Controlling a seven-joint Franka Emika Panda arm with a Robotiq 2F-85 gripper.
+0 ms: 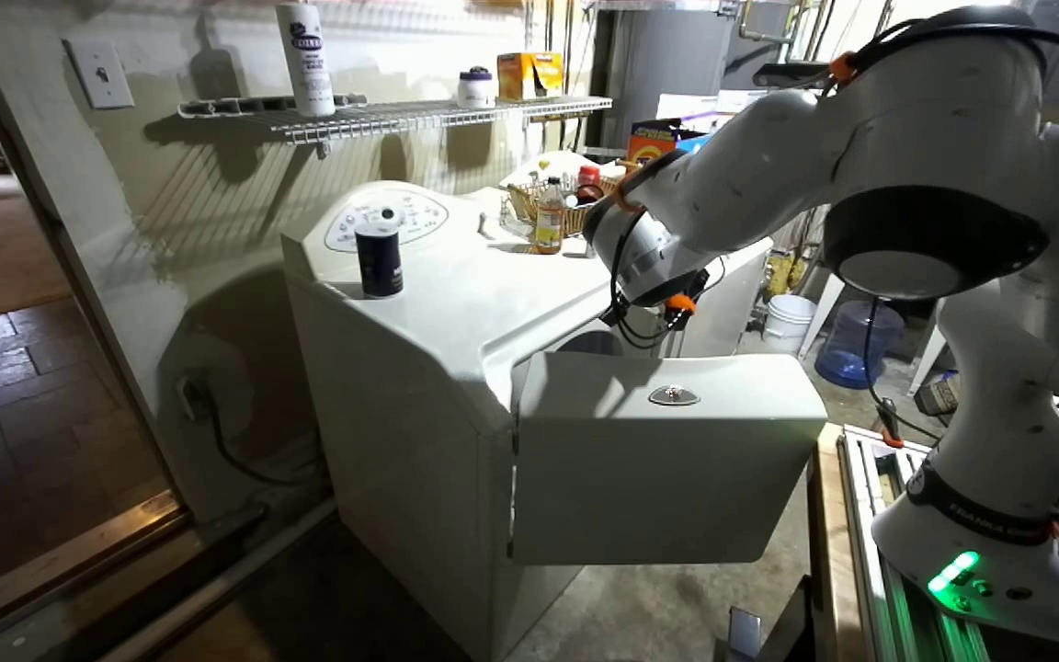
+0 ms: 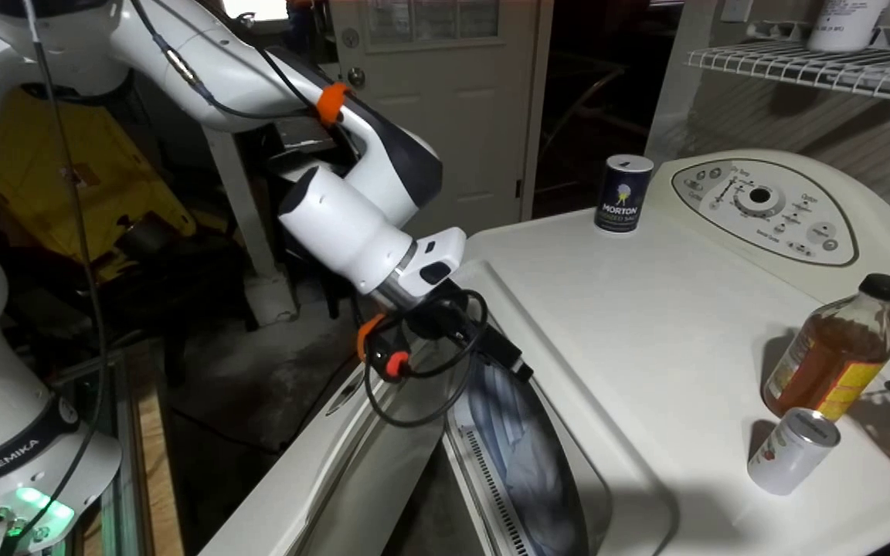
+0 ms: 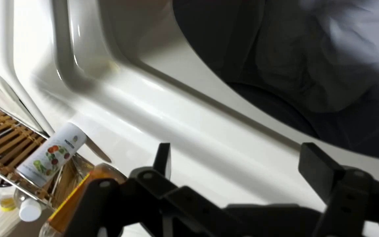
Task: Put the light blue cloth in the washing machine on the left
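A white front-loading machine (image 1: 401, 405) stands with its door (image 1: 658, 478) swung open; its top (image 2: 646, 324) and front rim (image 3: 189, 112) also show. A crumpled light blue cloth (image 2: 511, 440) lies inside the round opening; it appears shaded and greyish in the wrist view (image 3: 347, 46). My gripper (image 3: 235, 154) is open, with nothing between its fingers. In an exterior view the gripper (image 2: 521, 372) is at the front top edge of the machine, above the opening. In the wrist view the cloth is beyond the right finger, apart from it. A second machine cannot be made out clearly.
On the machine top stand a dark salt canister (image 2: 624, 194), an amber bottle (image 2: 831, 359) and a small white can (image 2: 793, 452). A wicker basket (image 3: 5, 138) is beside the can. The open door (image 2: 283, 502) juts out below the arm. A wire shelf (image 1: 438, 118) hangs behind.
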